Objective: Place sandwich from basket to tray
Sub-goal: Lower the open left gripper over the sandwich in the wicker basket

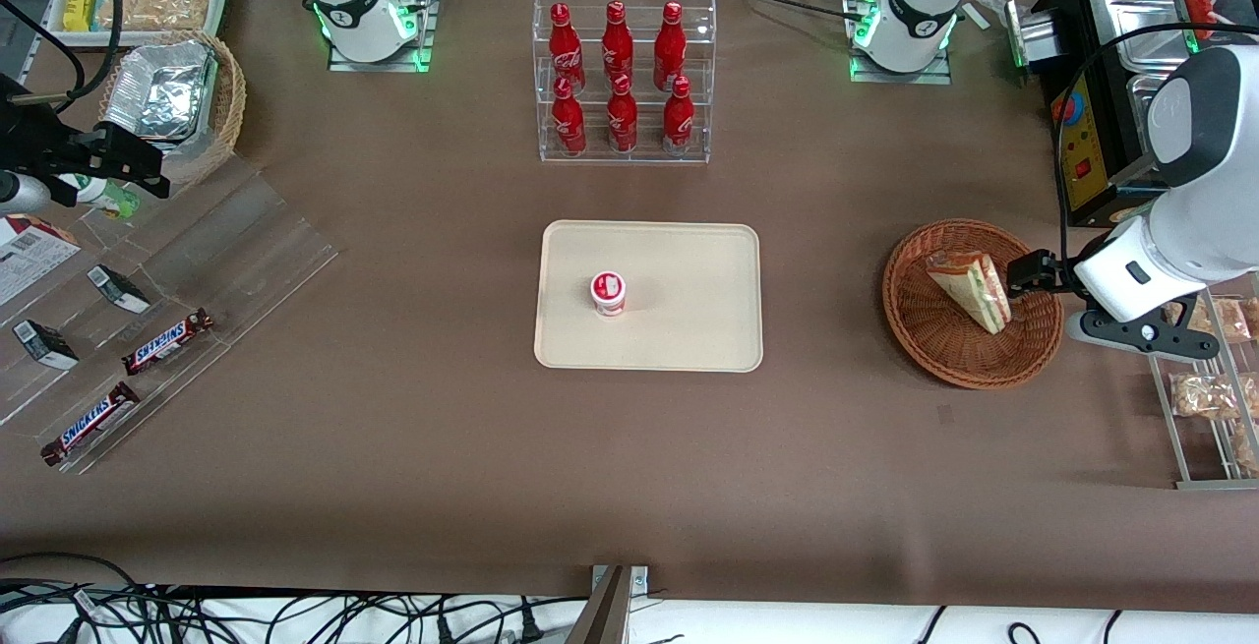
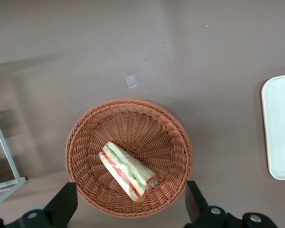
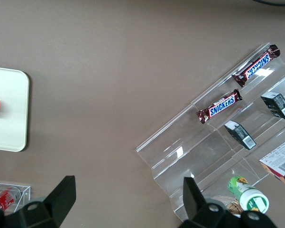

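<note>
Gripper point(image 1: 1033, 273) hovers above basket's point(image 1: 920, 329) rim on working arm's side, fingers point(image 2: 61, 205) spread wide, holding nothing. Tray point(image 1: 689, 329) lies mid-table, well apart from basket toward parked arm; small red-lidded cup point(image 1: 608, 292) stands on it. Basket sits near working arm's end. Sandwich point(image 1: 972, 288) lies in basket, just beside gripper, filling layers showing along edge.
</note>
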Robot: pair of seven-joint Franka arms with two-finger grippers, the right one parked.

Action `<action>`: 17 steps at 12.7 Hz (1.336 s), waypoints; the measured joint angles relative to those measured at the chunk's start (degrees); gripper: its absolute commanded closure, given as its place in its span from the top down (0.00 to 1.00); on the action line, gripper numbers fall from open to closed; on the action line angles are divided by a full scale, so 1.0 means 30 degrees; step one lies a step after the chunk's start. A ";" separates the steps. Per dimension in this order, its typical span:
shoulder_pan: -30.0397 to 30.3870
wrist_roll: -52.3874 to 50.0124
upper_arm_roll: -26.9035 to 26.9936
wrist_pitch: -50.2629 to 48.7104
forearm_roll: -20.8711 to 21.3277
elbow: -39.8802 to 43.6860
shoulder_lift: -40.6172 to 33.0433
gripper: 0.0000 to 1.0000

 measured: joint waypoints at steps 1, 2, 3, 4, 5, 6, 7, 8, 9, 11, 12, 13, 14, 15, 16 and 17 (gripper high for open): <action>0.0000 0.0000 0.0017 -0.0001 0.0000 0.0000 0.0002 1.00; -0.0001 0.0000 0.0022 -0.0009 0.0000 0.0000 0.0008 1.00; -0.0024 0.0000 0.0022 -0.0011 0.0000 0.0000 0.0012 1.00; -0.0064 0.0000 0.0021 -0.0011 0.0000 0.0000 0.0012 1.00; -0.0079 -0.0019 0.0026 -0.0015 0.0000 0.0000 0.0013 1.00; -0.0074 -0.0084 0.0085 -0.0055 0.0000 0.0000 0.0021 1.00; -0.0024 -0.0445 0.0200 -0.0139 0.0001 -0.0004 0.0062 1.00; 0.0170 -0.1282 0.0283 -0.0380 0.0002 -0.0007 0.0147 1.00; 0.0399 -0.2250 0.0360 -0.0882 0.0009 -0.0007 0.0236 1.00; 0.0800 -0.4105 0.0455 -0.1643 0.0294 -0.0008 0.0398 1.00; 0.0928 -0.5253 0.0477 -0.1781 0.0365 -0.0017 0.0503 1.00; 0.0964 -0.6732 0.0474 -0.1850 0.0389 -0.0034 0.0652 1.00; 0.0954 -0.8090 0.0428 -0.1854 0.0390 -0.0053 0.0842 1.00; 0.0932 -0.8919 0.0374 -0.1811 0.0390 -0.0112 0.1042 1.00; 0.0914 -0.9552 0.0337 -0.1566 0.0390 -0.0310 0.1199 1.00; 0.0908 -1.0260 0.0333 -0.0958 0.0390 -0.0808 0.1281 1.00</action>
